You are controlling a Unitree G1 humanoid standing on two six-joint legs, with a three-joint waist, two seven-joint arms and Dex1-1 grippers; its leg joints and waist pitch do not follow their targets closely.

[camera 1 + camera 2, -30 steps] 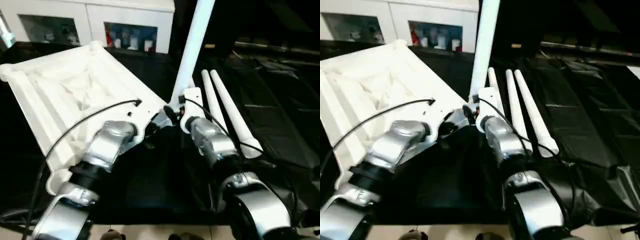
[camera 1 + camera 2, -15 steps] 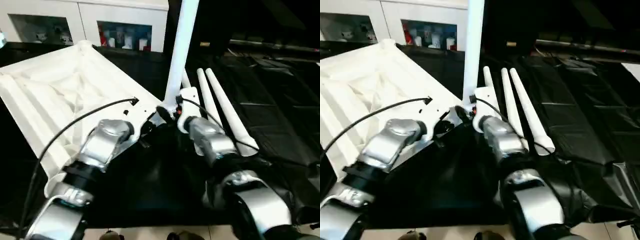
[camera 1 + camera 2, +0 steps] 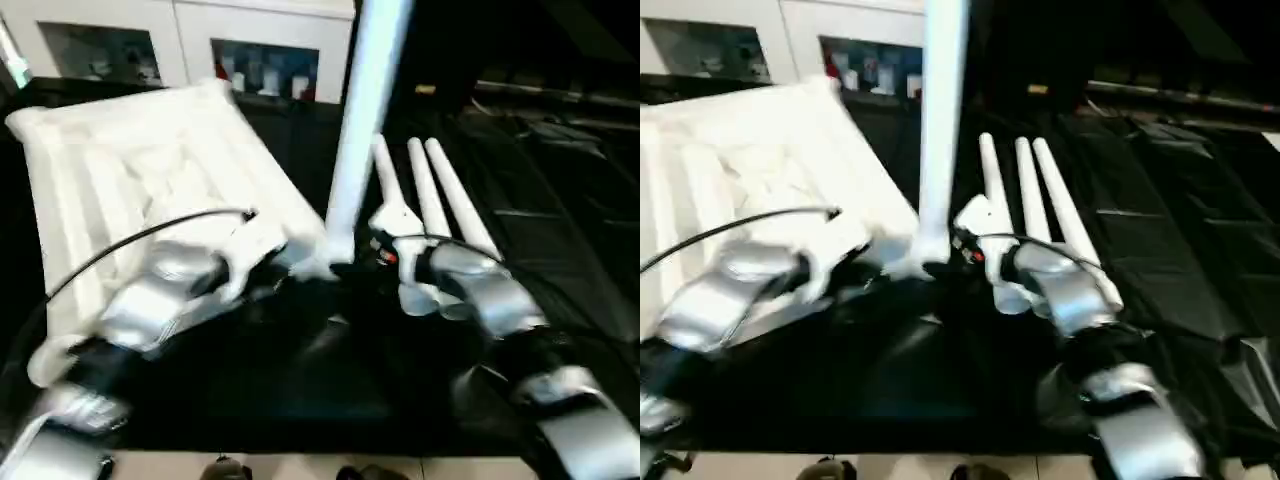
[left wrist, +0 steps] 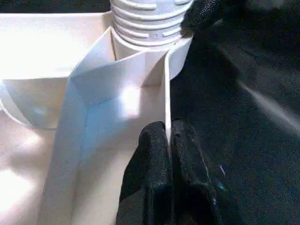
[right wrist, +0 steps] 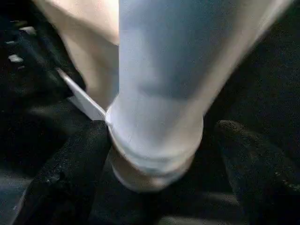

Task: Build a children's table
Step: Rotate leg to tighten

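Table leg [image 3: 362, 110] upright in tabletop [image 3: 130, 170] corner

Black-covered table [image 3: 560, 250], sheet creased and glossy. Directly on it: white tabletop [image 3: 130, 190] lying underside up toward the left, ribs showing; three loose white legs [image 3: 440, 200] side by side to the right, touching or nearly so. One more leg [image 3: 360, 120] standing upright in the tabletop's near corner.

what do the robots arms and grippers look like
Both forearms are silver metal cylinders with black joint rings: left forearm, right forearm. A thin black cable arcs over the left one. Each gripper has two black, textured fingers.
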